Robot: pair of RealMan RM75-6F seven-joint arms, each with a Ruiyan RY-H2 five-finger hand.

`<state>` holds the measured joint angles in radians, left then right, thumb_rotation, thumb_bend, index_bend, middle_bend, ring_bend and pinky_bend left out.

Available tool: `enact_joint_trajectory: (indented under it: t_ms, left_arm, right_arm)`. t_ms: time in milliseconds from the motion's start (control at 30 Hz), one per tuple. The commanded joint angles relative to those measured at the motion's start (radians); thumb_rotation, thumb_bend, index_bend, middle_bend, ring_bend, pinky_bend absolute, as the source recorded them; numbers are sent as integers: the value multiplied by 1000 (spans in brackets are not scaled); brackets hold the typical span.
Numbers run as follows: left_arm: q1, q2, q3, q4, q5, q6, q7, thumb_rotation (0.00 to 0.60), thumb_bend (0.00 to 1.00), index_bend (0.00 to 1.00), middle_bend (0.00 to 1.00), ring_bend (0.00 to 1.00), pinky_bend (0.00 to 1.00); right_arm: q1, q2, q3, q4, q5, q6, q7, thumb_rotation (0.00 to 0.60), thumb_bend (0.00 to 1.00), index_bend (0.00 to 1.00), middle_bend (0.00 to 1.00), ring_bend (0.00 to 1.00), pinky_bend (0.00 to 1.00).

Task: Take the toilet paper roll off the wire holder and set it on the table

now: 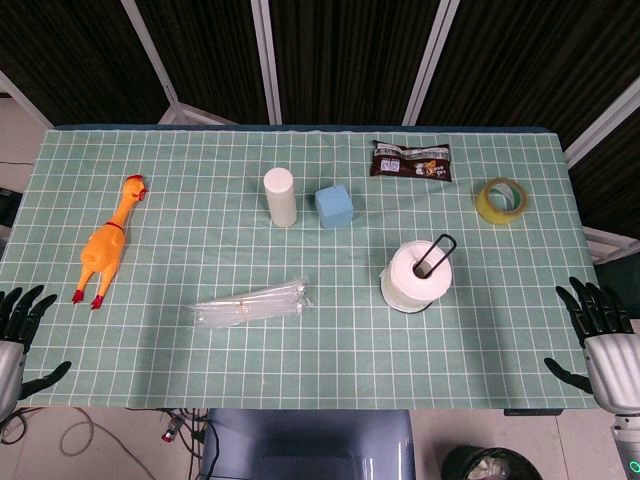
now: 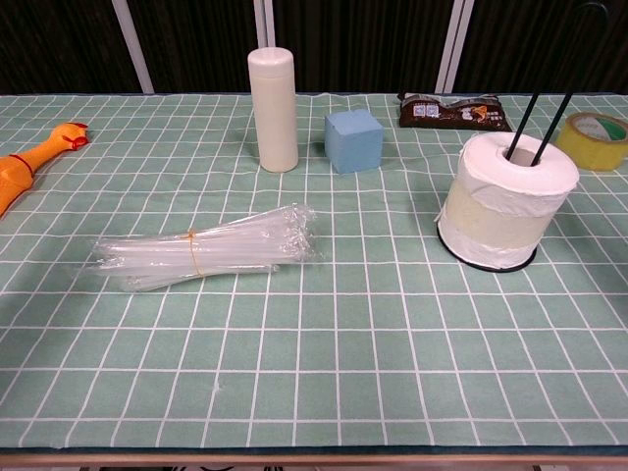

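Observation:
A white toilet paper roll (image 1: 415, 278) (image 2: 505, 199) stands on the black wire holder (image 1: 436, 255) (image 2: 551, 88), whose loop rises through its core and whose ring base shows under the roll. It sits right of the table's middle. My left hand (image 1: 18, 330) hangs at the table's front left corner, fingers spread, holding nothing. At the front right edge my right hand (image 1: 598, 335) is likewise spread and empty, well away from the roll. Neither hand shows in the chest view.
On the green checked cloth lie a rubber chicken (image 1: 108, 240), a bundle of clear straws (image 1: 252, 302), a white cylinder bottle (image 1: 280, 197), a blue cube (image 1: 335, 206), a brown snack packet (image 1: 411, 161) and a yellow tape roll (image 1: 501, 200).

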<state>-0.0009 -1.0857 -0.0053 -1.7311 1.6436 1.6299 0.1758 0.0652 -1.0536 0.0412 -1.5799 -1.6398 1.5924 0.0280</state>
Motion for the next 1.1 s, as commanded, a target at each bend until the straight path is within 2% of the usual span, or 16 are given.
enact_joint_trajectory:
  t_ms: [33, 933, 1100]
  left_arm:
    - [0, 0, 1, -1, 1, -1, 2, 600, 44, 141, 44, 0, 0]
    - [7, -4, 3, -1, 16, 13, 9, 600, 44, 141, 44, 0, 0]
    - [7, -4, 4, -1, 17, 12, 9, 600, 44, 141, 44, 0, 0]
  right_arm:
    - [0, 0, 0, 1, 0, 0, 1, 600, 0, 83, 0, 0, 11]
    - [2, 6, -8, -15, 10, -26, 49, 600, 0, 82, 0, 0, 11]
    - [4, 3, -12, -30, 23, -45, 66, 600, 0, 41, 0, 0, 11]
